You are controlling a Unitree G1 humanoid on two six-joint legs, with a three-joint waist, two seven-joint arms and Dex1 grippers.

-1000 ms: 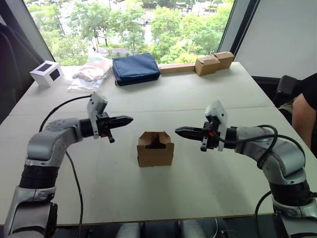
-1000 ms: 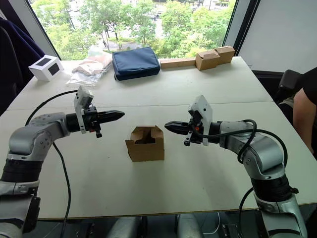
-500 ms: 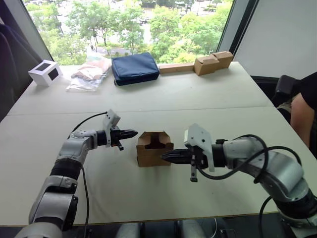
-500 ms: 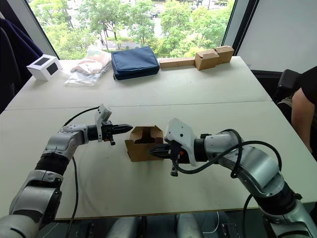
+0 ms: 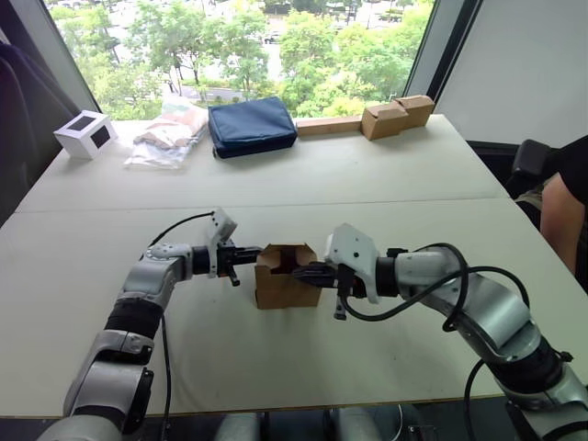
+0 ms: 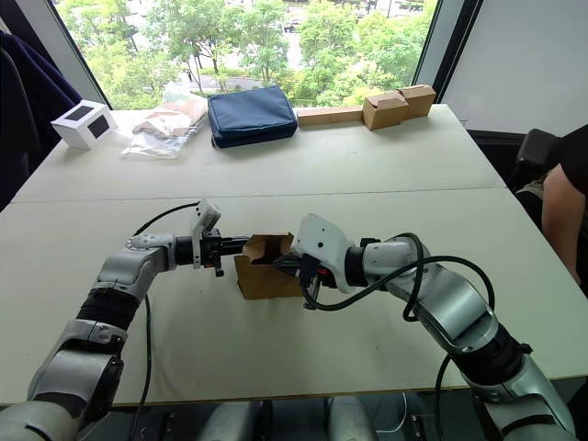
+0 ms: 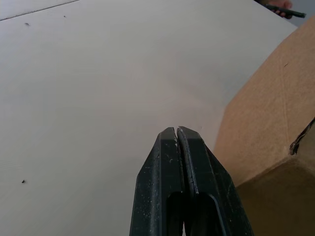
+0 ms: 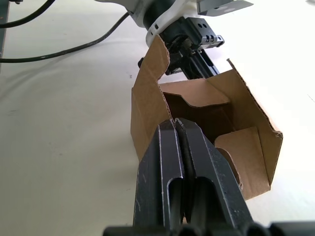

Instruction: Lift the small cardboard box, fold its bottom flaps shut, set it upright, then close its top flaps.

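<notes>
The small cardboard box stands in the middle of the table with its open end up. Its top flaps stick up around the opening. The bottom flaps are hidden under it. My left gripper is shut, and its tip is at the box's upper left side. My right gripper is also shut. Its tip is at the rim of the box's right wall, pointing into the opening. In the right wrist view the left gripper shows just beyond the far flap.
Along the table's far edge lie a white cube box, plastic bags, a navy pouch and two tan boxes on a long strip. A person's arm is at the right edge.
Both grippers have closed in on the box from either side, from well apart to touching it. The right gripper's tip has come down from the right of the box to its rim.
</notes>
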